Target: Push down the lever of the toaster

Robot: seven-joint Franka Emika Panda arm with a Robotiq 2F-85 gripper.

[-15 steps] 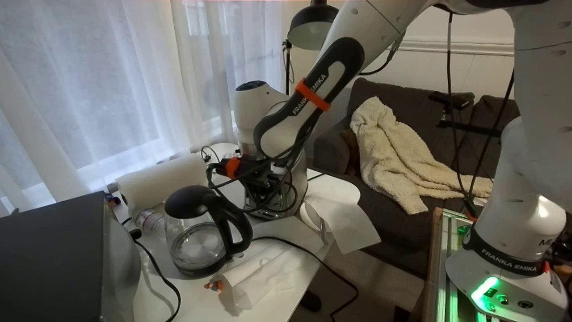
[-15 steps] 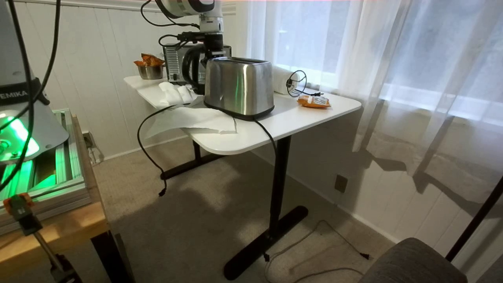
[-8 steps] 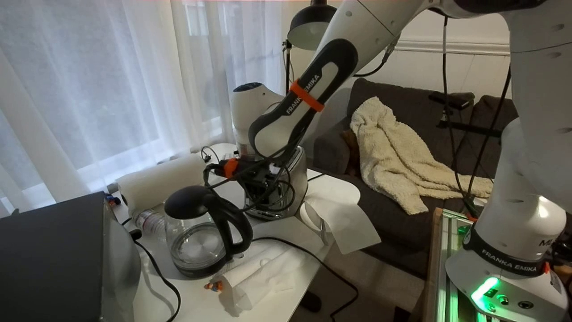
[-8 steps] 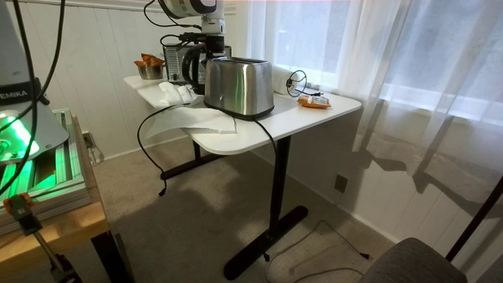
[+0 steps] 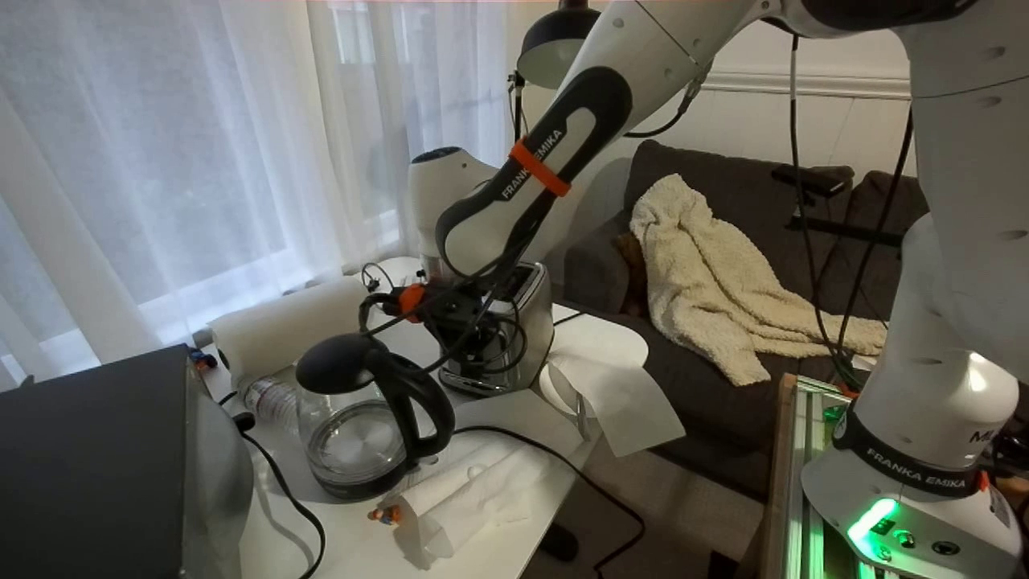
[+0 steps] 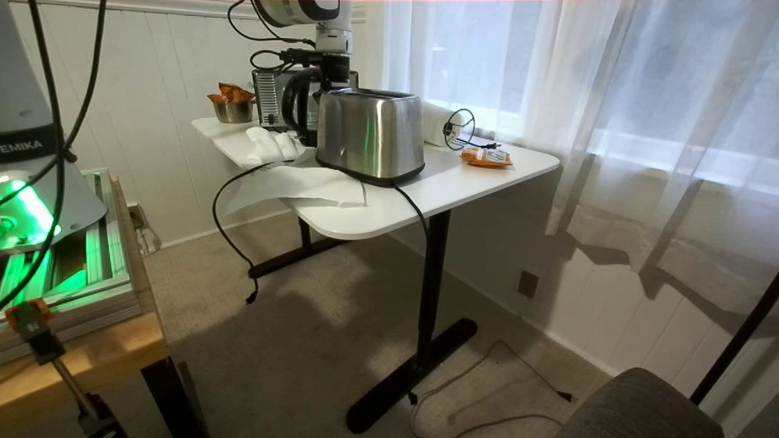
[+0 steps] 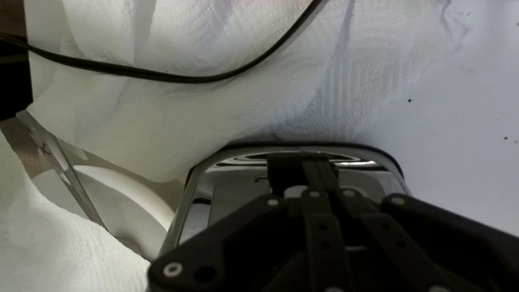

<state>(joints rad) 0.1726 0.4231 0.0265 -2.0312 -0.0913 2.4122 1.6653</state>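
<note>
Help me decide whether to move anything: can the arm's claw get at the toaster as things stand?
Probably yes: the claw hangs at one end of the toaster, nothing visible between them. Whether they touch, I can't tell.

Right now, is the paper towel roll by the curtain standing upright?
No, an exterior view shows the paper towel roll lying on its side on the table.

Tool (image 7: 318,172) is pinched together and blocks a chunk of the shiny toaster (image 7: 239,194), can't tell if they're touching. Black cord (image 7: 194,79) loops over wrinkly paper towel (image 7: 170,121), couple dark specks (image 7: 409,100) on the desk (image 7: 458,154).
</note>
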